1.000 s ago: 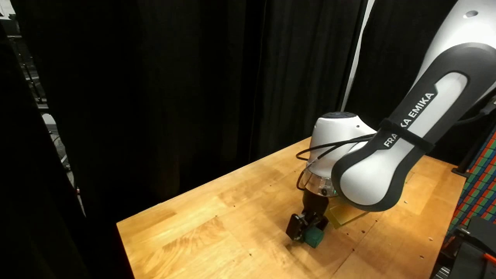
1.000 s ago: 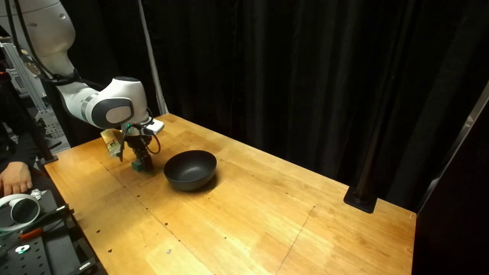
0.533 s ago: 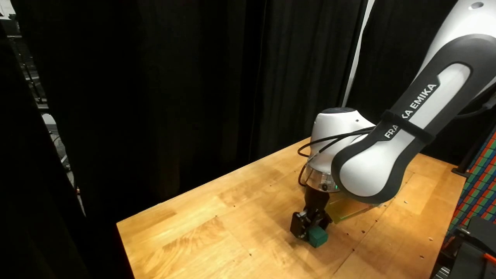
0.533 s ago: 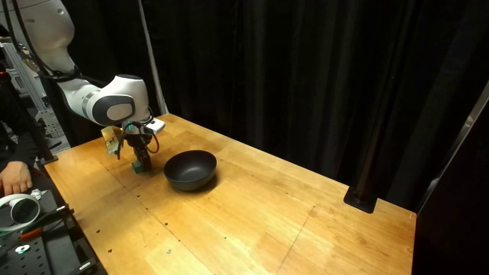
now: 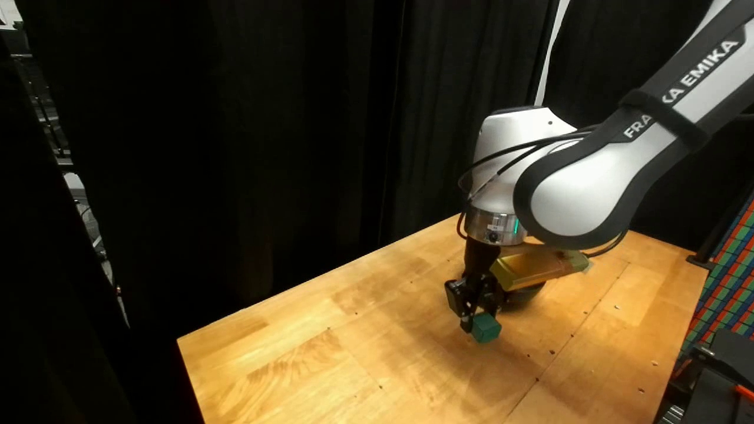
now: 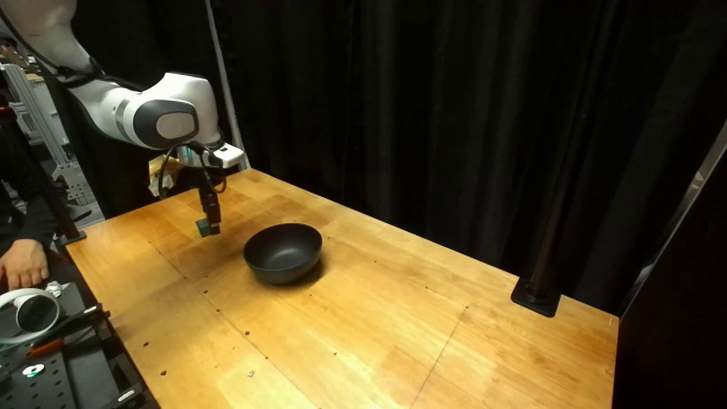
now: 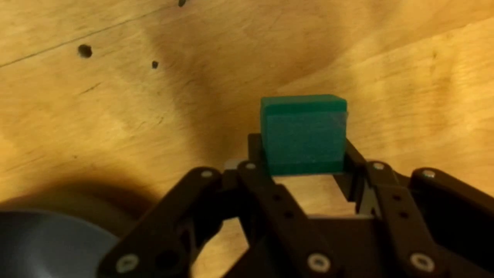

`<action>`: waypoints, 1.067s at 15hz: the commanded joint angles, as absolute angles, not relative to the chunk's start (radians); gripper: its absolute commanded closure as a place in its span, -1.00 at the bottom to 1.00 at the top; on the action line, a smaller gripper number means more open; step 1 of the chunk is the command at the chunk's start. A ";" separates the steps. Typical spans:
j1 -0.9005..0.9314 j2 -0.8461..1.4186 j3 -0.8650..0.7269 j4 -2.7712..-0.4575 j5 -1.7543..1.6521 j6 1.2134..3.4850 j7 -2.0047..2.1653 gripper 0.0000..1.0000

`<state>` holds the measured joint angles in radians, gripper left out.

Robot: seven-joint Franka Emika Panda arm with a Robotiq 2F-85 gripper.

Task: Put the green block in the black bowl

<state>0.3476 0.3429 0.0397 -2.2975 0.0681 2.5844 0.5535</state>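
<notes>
Clenched on the block (image 7: 307, 135), the gripper (image 7: 303, 155) sets its fingers (image 7: 353, 157) against two opposite sides, the sensible choice for a cube, since flat faces suit straight jaws. Much of the block juts out to one side of the fingers, so the hold is off-centre, and a knock on the free end could twist it. Gripper and block hang clear of the table (image 6: 369, 318), fingers pointing down, presumably so that the block can pass above the bowl (image 6: 283, 254) and be dropped through its mouth. The bowl stands upright near the block, which is beside it and not over it; the wrist view catches it at the lower left corner. Its mouth is far wider than the block, so the drop should forgive a small error. Whether the block is high enough to clear the rim I cannot tell; a little more height before the sideways move would be prudent. In an exterior view the gripper and a yellow piece (image 5: 536, 268) beside it hide most of the bowl. The pick, I judge, is done, and the carry and release remain. Farther out, a black curtain (image 6: 443, 113) backs the table, perhaps to keep the background plain.
</notes>
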 commanded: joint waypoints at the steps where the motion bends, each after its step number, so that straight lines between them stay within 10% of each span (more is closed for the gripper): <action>1: 0.370 0.268 -0.020 -2.278 -0.091 2.551 0.691 0.58; 10: 0.287 0.306 -0.132 -2.224 -0.389 2.590 0.898 0.58; 12: 0.256 0.306 -0.131 -2.223 -0.374 2.600 0.893 -0.42; 16: 0.194 0.262 -0.070 -2.252 -0.257 2.584 0.791 -0.84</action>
<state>0.2393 0.2985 -0.1283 -2.2402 -0.3516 2.5874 0.8672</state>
